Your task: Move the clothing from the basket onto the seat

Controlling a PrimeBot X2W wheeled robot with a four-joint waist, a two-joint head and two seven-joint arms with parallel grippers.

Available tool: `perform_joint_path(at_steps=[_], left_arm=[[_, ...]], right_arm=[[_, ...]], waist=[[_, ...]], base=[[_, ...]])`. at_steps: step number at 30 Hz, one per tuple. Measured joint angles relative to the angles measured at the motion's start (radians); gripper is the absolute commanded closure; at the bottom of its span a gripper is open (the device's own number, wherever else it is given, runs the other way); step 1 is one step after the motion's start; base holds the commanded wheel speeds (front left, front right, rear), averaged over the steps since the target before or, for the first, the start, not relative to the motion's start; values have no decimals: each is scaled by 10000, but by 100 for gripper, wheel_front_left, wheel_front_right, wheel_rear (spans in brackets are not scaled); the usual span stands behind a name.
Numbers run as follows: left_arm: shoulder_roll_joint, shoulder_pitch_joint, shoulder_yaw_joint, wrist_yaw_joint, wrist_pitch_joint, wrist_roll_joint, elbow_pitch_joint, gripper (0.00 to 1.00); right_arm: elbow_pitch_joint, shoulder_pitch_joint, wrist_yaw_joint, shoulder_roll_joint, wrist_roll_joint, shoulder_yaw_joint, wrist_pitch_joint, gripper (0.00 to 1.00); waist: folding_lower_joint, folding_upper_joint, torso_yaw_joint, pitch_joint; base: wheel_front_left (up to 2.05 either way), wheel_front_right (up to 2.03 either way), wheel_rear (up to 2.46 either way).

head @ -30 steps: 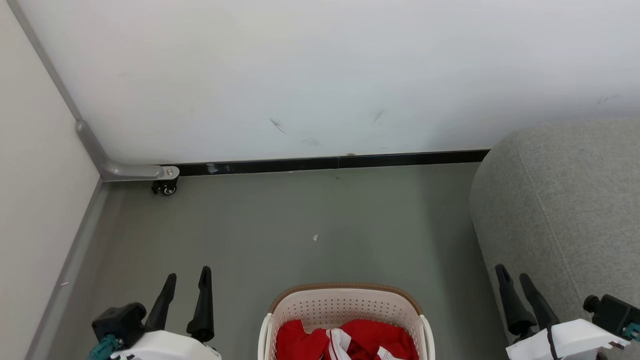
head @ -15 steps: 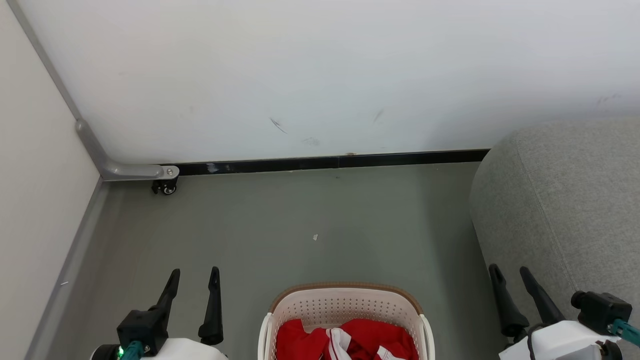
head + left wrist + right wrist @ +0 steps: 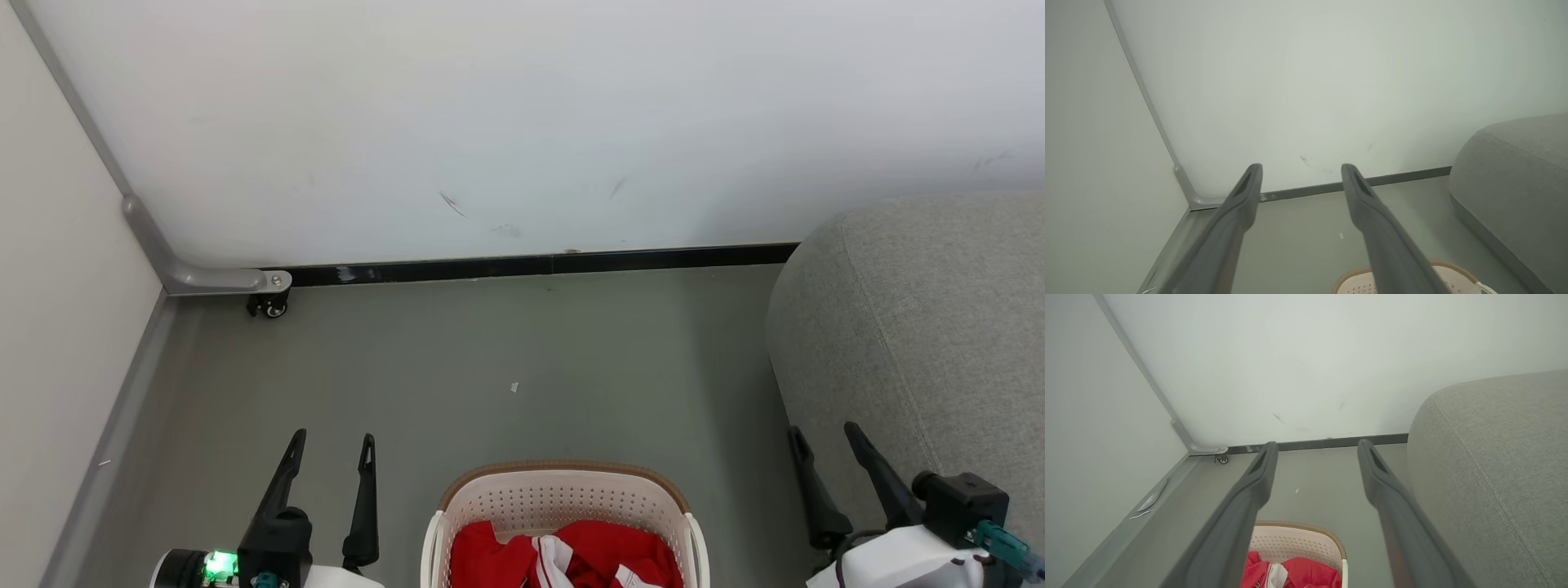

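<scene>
Only the top of the red clothing (image 3: 571,555) shows, heaped in the white basket (image 3: 563,500), a white-trimmed fold at its middle. The head view's bottom edge cuts both off, so any lettering is hidden. The basket stands on the grey floor (image 3: 490,359), and the grey sofa (image 3: 922,327) to its right also runs out of frame. The left tool (image 3: 335,437) hangs released and empty left of the basket. The right tool (image 3: 823,429), likewise released, is over the sofa's left edge. Since a second ago both tools have edged toward the basket, and a green light (image 3: 217,564) now glows on the left wrist. The basket has not moved.
</scene>
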Motion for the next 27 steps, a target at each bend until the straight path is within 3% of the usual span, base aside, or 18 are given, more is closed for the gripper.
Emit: perform_joint_path(at_steps=[5, 27], left_arm=[[12, 0, -82, 199, -171, 642, -4, 0], [12, -9, 94, 291, -171, 558, 447, 0]], right_arm=[[-73, 0, 0, 2, -602, 23, -178, 0], [-86, 1, 0, 0, -548, -12, -178, 0]], waist=[[0, 0, -7, -7], [-1, 0, -14, -16]], base=[[0, 0, 0], [0, 0, 0]])
